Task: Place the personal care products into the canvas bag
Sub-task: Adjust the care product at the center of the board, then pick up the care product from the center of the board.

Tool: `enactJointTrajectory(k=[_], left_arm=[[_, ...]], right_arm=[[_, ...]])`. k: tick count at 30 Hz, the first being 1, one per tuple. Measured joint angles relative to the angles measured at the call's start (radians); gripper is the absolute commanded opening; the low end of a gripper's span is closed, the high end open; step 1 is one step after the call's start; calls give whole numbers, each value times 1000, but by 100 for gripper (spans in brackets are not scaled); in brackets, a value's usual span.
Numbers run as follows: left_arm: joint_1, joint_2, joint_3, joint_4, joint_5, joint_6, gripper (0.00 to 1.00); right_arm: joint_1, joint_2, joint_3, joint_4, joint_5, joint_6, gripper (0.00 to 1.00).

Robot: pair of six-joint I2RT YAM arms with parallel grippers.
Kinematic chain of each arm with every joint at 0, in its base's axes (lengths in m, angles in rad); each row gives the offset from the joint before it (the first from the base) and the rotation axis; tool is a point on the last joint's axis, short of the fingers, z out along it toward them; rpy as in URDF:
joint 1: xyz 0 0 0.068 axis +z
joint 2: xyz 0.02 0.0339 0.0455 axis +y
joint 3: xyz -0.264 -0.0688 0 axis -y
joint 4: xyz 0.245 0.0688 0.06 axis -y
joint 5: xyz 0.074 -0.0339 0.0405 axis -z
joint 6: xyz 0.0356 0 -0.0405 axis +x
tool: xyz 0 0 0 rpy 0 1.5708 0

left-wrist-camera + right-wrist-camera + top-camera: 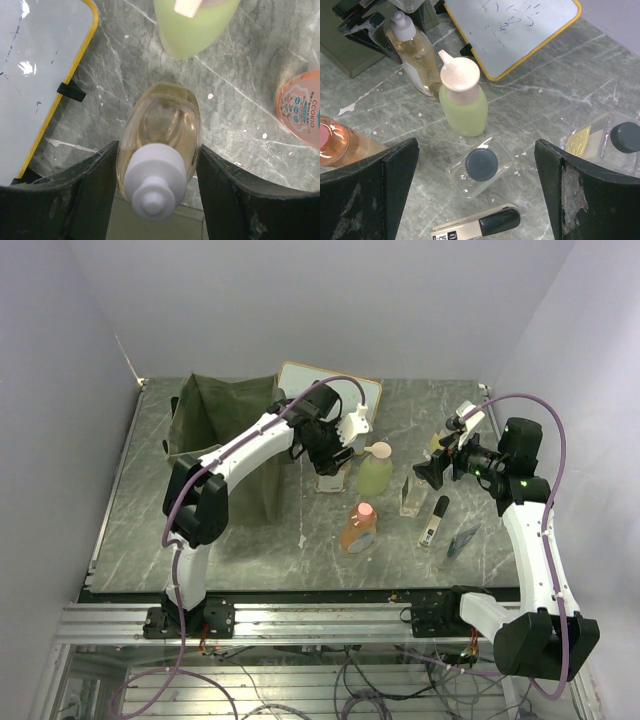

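My left gripper [330,462] is open around the amber bottle [162,125] with a white pump, one finger on each side; the bottle stands just right of the olive canvas bag [215,430]. The yellow-green pump bottle [375,472] stands right beside it. The orange bottle with a pink cap [360,527] lies nearer the front. My right gripper [476,145] is open and empty above a clear bottle with a black cap [481,167]. A second clear black-capped bottle [620,140] stands to its right.
The yellow-framed whiteboard [330,385] lies behind the bottles, next to the bag. A white tube with a black cap [434,522] and a dark flat packet [463,540] lie front right. Walls close in the table's left, back and right edges.
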Motion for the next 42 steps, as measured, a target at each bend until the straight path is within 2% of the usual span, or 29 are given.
enactJointTrajectory(k=[4,7,21,31,34,42], left_arm=[[0,-3,-4,0,2,-8,83],[0,-3,-5,0,4,-2,86],[0,-3,-35,10,34,73,76],[0,-3,-54,42,53,115,83],[0,-3,-54,55,63,117,80],[0,-3,-54,64,71,138,66]], right_arm=[[0,0,0,0,-1,0,100],[0,0,0,0,-2,0,100],[0,0,0,-2,-2,-1,100],[0,1,0,-5,-2,-1,100],[0,2,0,-5,-2,-1,100],[0,3,0,-6,-2,-2,100]])
